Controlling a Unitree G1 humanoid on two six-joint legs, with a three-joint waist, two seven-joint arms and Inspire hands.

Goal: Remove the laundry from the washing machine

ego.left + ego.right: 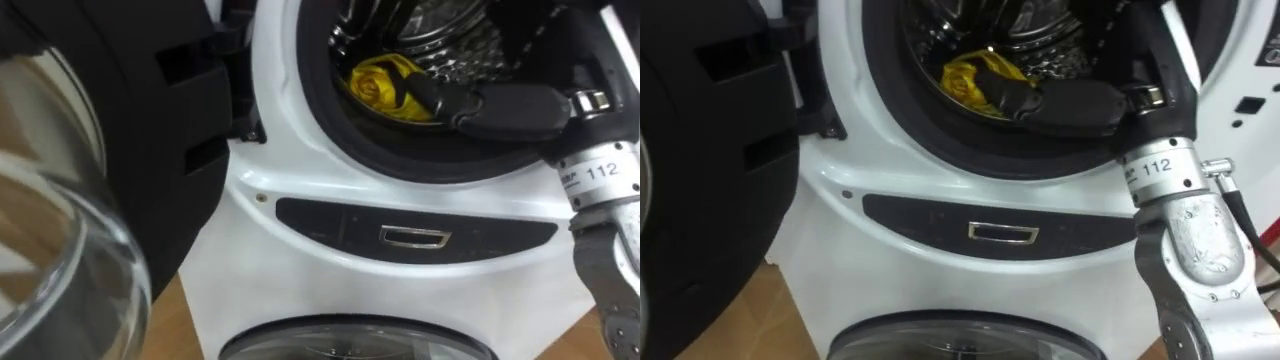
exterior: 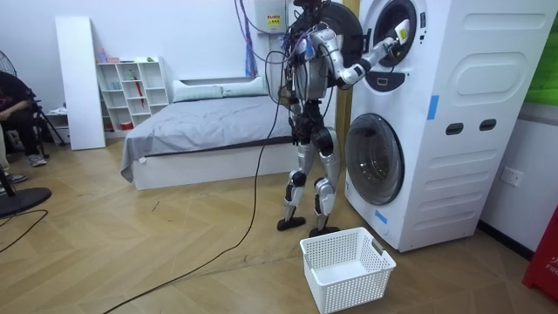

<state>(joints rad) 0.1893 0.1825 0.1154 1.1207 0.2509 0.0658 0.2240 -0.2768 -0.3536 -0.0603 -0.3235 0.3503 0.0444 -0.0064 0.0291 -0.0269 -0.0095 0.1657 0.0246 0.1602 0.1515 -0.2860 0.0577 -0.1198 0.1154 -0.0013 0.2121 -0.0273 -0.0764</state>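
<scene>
A yellow cloth (image 1: pixel 375 85) lies at the front of the upper washing machine's drum (image 1: pixel 440 30), just behind the dark door seal (image 1: pixel 330 110). My right hand (image 1: pixel 510 108) reaches into the opening from the right, its dark fingers curled on the cloth. In the room view I stand close in front of the stacked white machines (image 2: pixel 453 113), right arm raised into the upper drum, where a bit of the yellow cloth (image 2: pixel 403 30) shows.
The upper machine's door (image 1: pixel 100 150) hangs open on my left, its glass bowl (image 1: pixel 50 260) close to my head. Below are a dark control strip (image 1: pixel 415 235) and the lower machine's door (image 1: pixel 360 340). A white basket (image 2: pixel 344 266) stands on the floor beside me. A bed (image 2: pixel 200 122) lies further back.
</scene>
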